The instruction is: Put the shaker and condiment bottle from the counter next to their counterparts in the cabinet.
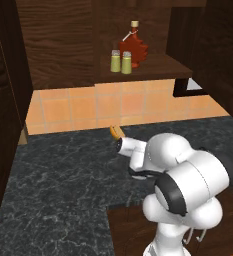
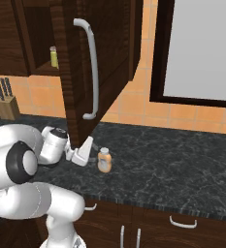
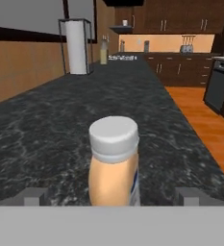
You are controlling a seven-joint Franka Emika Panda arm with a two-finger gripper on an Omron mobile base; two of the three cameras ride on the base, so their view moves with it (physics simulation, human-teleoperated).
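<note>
The peach-tan condiment bottle [image 3: 113,166] with its pale cap stands upright on the black marble counter [image 3: 46,125]. My gripper [image 3: 112,197] is open, with one fingertip well clear of the bottle on each side. In the right base view the gripper [image 2: 92,154] reaches the bottle [image 2: 104,160] from the left. From the left base view a bit of the bottle [image 1: 116,131] shows beyond my hand. On the cabinet shelf [image 1: 158,67], two alike yellow-green shakers [image 1: 115,60] [image 1: 126,62] stand side by side in front of the red maple-leaf bottle [image 1: 133,46].
The open cabinet door [image 2: 109,53] with its long handle [image 2: 91,68] hangs just above my hand. A knife block [image 2: 8,105] sits at the back left of the counter. A paper towel roll [image 3: 77,45] stands far along the counter. The counter's front edge [image 2: 148,206] runs close by.
</note>
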